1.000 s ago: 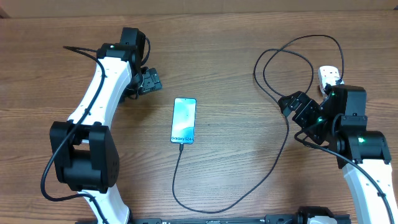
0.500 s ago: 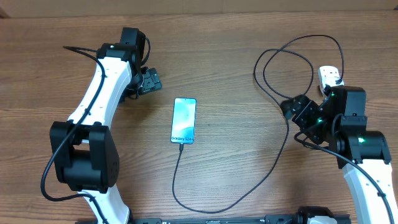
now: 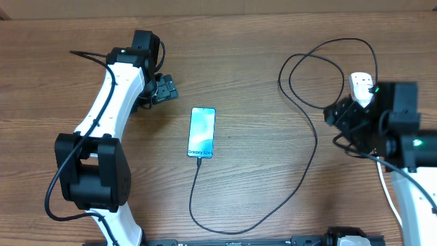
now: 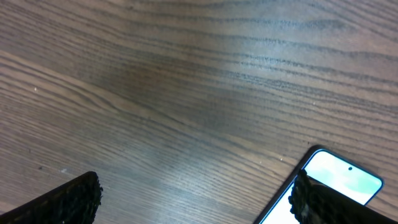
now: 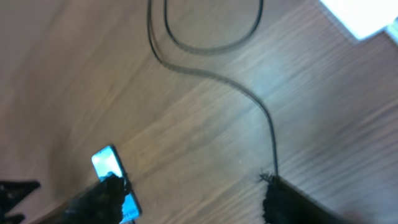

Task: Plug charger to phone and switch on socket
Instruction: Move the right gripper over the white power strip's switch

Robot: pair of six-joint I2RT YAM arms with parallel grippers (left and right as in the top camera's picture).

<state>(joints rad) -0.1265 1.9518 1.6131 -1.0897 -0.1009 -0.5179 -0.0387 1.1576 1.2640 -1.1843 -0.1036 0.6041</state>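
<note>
Two things change: your right gripper (image 3: 334,113), fingers spread and empty, swings off the long thin black charger cable (image 3: 300,181) toward the white oblong power strip (image 3: 362,87), so switching looks next. The slim blue-screened phone (image 3: 202,132) lies well left of the strip, with the cable at its lower edge, possibly seated. The strip's switches are covered from above. Your left gripper (image 3: 167,89) hangs spread, far left of the strip.

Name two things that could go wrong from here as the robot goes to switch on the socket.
1. Loops of the charger lie beside the open right gripper; a snag could pull its tip away from the phone.
2. The socket is mostly hidden under the right arm, so a switch press may miss.
</note>
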